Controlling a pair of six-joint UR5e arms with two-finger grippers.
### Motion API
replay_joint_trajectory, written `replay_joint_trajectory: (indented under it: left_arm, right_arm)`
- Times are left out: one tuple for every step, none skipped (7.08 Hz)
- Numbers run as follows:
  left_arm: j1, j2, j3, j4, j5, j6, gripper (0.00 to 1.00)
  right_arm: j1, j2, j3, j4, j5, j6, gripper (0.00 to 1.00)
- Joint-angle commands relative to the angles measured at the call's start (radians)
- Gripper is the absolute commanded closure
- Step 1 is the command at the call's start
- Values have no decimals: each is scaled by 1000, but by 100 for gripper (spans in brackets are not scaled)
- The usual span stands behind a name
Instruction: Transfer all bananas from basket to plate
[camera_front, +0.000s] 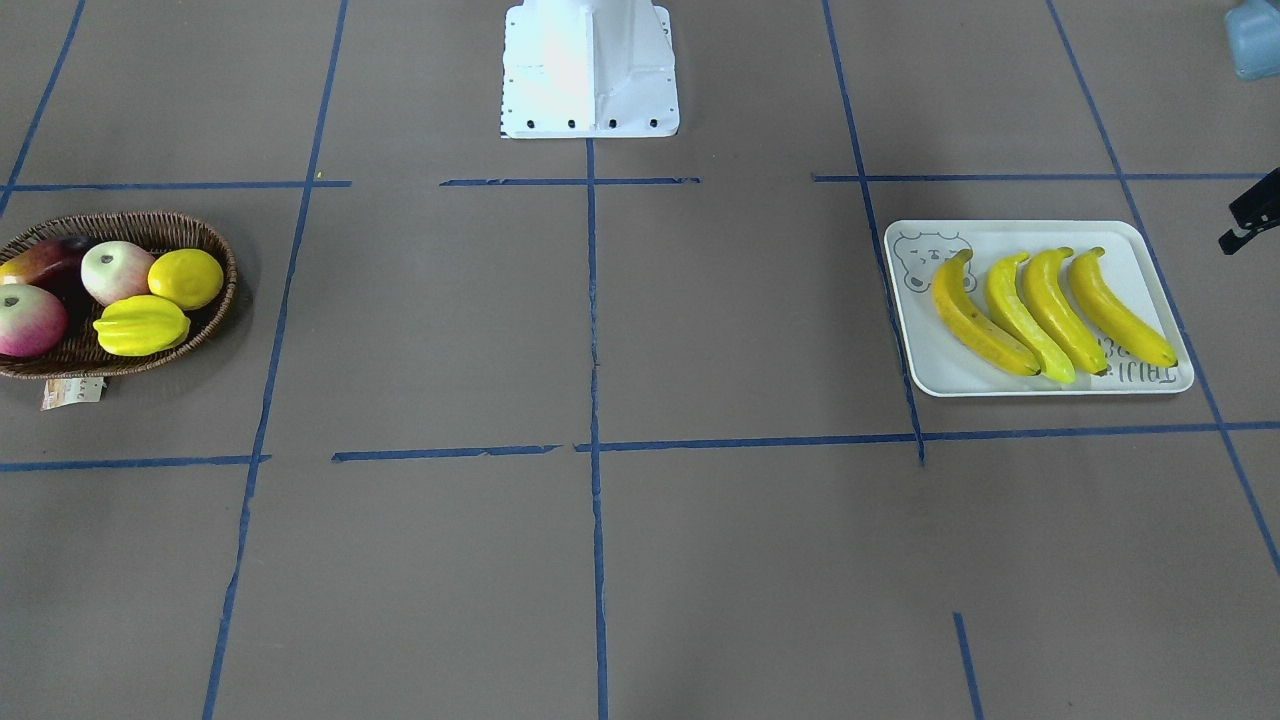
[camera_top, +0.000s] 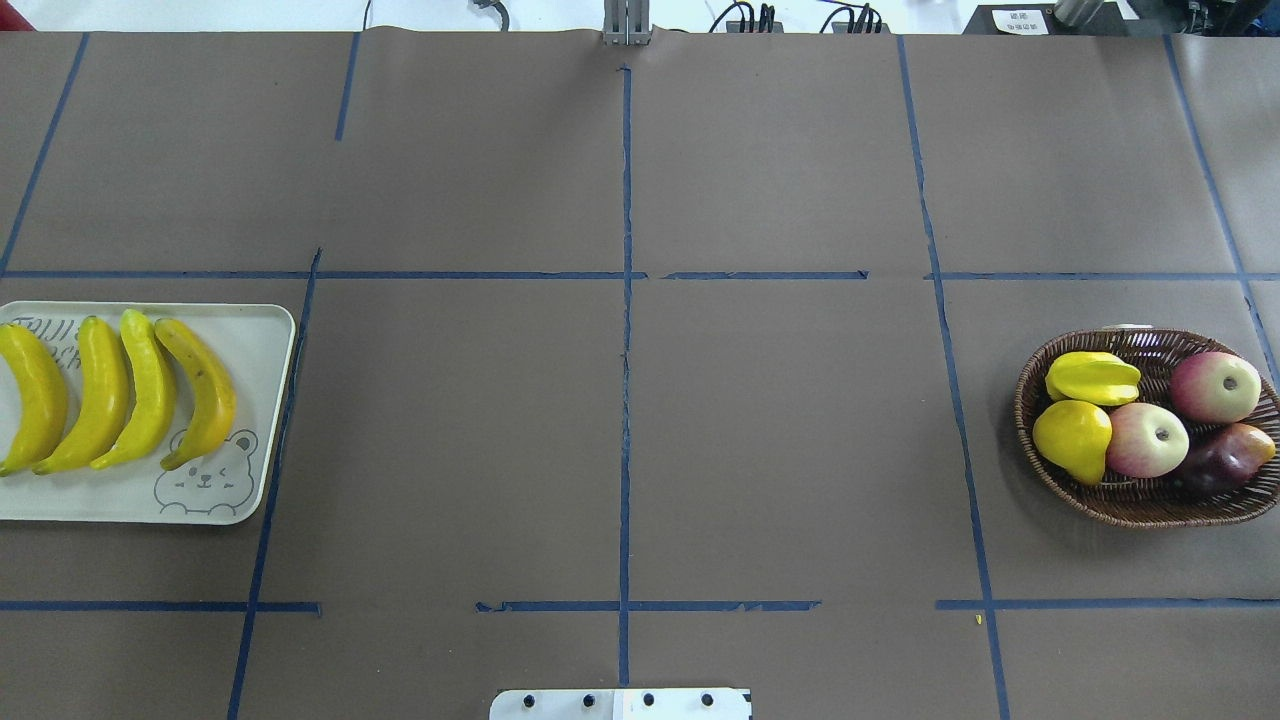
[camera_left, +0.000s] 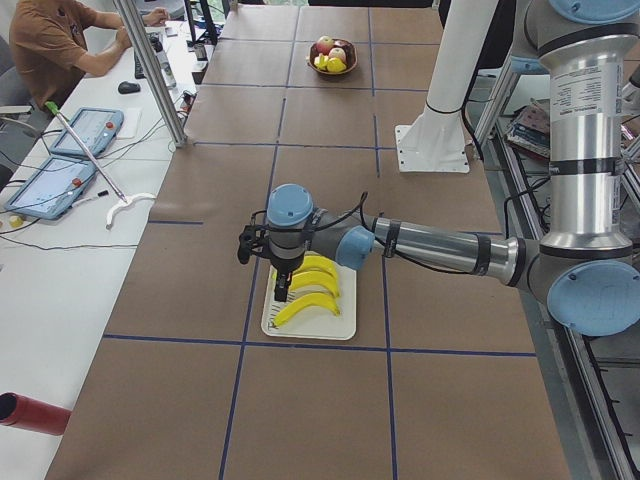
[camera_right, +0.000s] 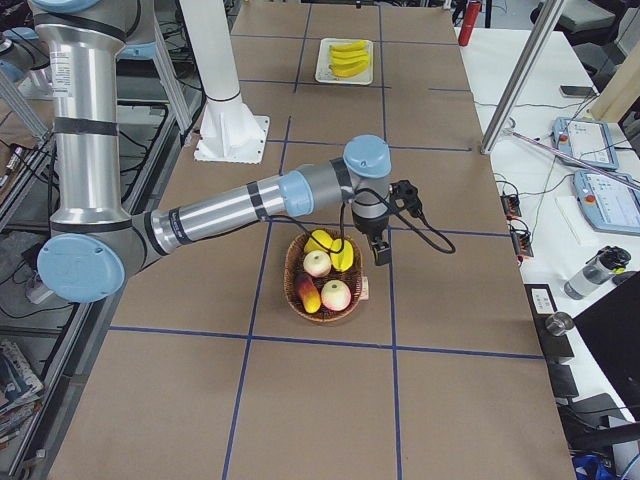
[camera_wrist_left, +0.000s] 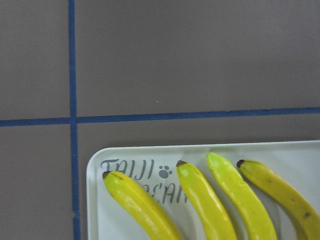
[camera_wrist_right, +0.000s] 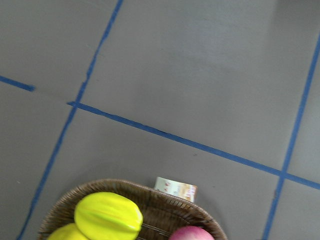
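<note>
Four yellow bananas (camera_front: 1050, 310) lie side by side on the pale plate (camera_front: 960, 378) with the bear drawing; they also show in the overhead view (camera_top: 110, 390) and the left wrist view (camera_wrist_left: 220, 200). The brown wicker basket (camera_front: 226, 262) holds a starfruit (camera_front: 140, 325), a lemon (camera_front: 186, 278), two apples and a dark red fruit, and no banana. My left gripper (camera_left: 283, 288) hangs above the plate, pointing down. My right gripper (camera_right: 380, 252) hangs above the basket's (camera_right: 296, 300) far rim. I cannot tell whether either is open or shut.
The white robot base (camera_front: 590, 70) stands at the table's middle rear. A paper tag (camera_wrist_right: 175, 188) lies by the basket's rim. A black part (camera_front: 1255, 212) pokes in at the front view's right edge. A metal post (camera_left: 150, 70) and the operators' desk flank the table.
</note>
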Motion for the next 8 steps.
replay_joint_trajectory:
  left_arm:
    - [-35, 9, 66, 52, -31, 110, 1]
    - [-35, 42, 63, 43, -44, 104, 0]
    - [-37, 52, 64, 41, -41, 103, 0]
    - [-37, 61, 64, 40, -39, 103, 0]
    - [-37, 62, 66, 40, -39, 111, 0]
    - [-38, 61, 64, 41, -42, 113, 0]
    - [-75, 53, 45, 55, -44, 114, 0]
    - [-84, 49, 57, 55, -61, 114, 0]
  right_arm:
    - [44, -31, -136, 10, 7, -70, 0]
    - [44, -35, -144, 10, 8, -71, 0]
    - [41, -25, -179, 10, 8, -71, 0]
    - [44, -27, -204, 12, 8, -74, 0]
    - [47, -32, -209, 27, 27, -76, 0]
    - [55, -34, -210, 32, 50, -71, 0]
    - [67, -32, -212, 30, 50, -71, 0]
    - [73, -32, -212, 30, 51, -70, 0]
